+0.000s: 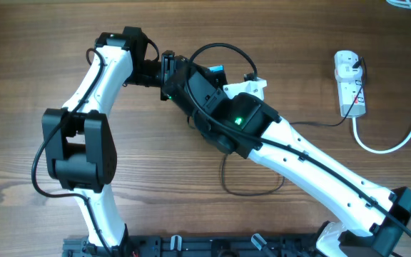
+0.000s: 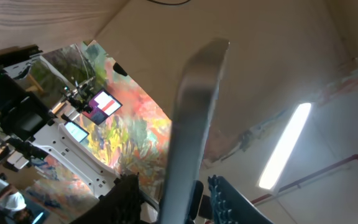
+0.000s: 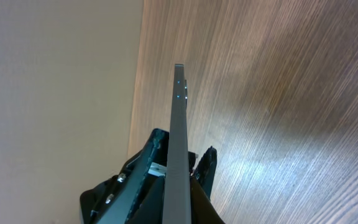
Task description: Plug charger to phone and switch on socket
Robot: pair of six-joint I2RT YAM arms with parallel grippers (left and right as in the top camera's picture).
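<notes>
The phone (image 3: 178, 118) stands edge-on in my right gripper (image 3: 182, 144), which is shut on its lower part, above the wooden table. In the left wrist view the same phone (image 2: 194, 112) rises as a grey slab between my left gripper's (image 2: 174, 182) fingers (image 2: 129, 193), with a gap on each side. From overhead both grippers meet at the table's middle, and only a teal corner of the phone (image 1: 217, 69) shows. The white socket (image 1: 349, 84) lies at the far right with a black plug in it. The thin black charger (image 1: 320, 123) cable runs from there under my right arm; its tip is hidden.
A white lead (image 1: 398, 139) curves from the socket toward the right edge. A loop of black cable (image 1: 228, 187) lies on the table in front of the right arm. The left arm (image 1: 84, 143) stands at the left.
</notes>
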